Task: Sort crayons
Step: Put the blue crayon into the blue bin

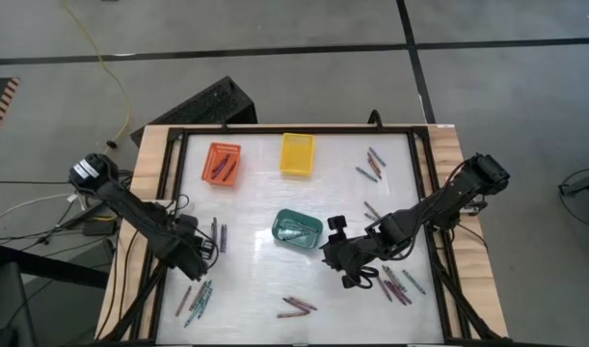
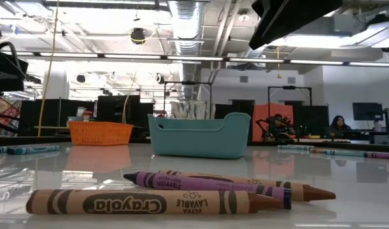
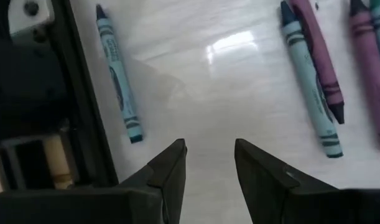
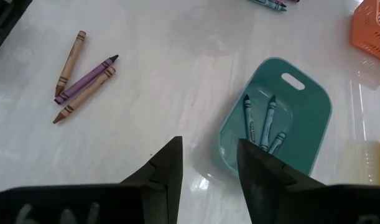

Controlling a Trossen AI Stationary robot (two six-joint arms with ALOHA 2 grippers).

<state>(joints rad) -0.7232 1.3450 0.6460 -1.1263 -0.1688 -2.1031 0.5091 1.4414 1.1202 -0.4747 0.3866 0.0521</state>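
Crayons lie in loose groups on the white table: at the near left, by the left arm, at the near middle, at the near right and at the far right. My left gripper is open and empty just above the table, between a teal crayon and a teal and purple pair. My right gripper is open and empty, beside the teal basket, which holds three teal crayons.
An orange basket with a few crayons and a yellow basket stand at the far side. A black frame runs round the table. Two brown crayons and a purple one lie near the front edge and show close up in the low view.
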